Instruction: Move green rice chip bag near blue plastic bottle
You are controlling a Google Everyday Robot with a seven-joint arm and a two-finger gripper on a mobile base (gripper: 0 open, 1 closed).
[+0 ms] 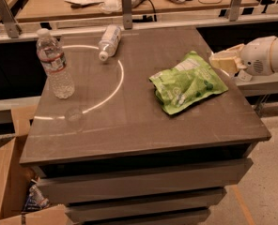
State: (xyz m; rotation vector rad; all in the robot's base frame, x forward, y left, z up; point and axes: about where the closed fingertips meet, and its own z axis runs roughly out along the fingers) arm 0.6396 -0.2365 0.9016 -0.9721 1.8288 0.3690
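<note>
Okay, I've got the claw (219,61) off the worktop's (129,121) right edge at about 3 o'clock, coming in side-on. I can't tell how far open it is from here. It has nothing in it, as far as I can see. The bag (188,82) lies flat on the worktop, right of centre. Its upper right corner is just beside the claw, and I can't say whether they touch.

The blue bottle (109,41) is on its side up at the far edge, around 11 o'clock, with the cap pointing toward me. The tall bottle (54,64) with the red label stands upright at 9 o'clock, and that's not my target.

So I judge this as the approach, with the grasp not yet made and the bag well apart from the blue bottle. Next I need the claw in over the crinkly edge for a firm pinch. Then I lift and carry toward 10 o'clock from where the bag lies. I'll set it down close to the blue bottle without nudging it, since a bottle on its side could roll.
</note>
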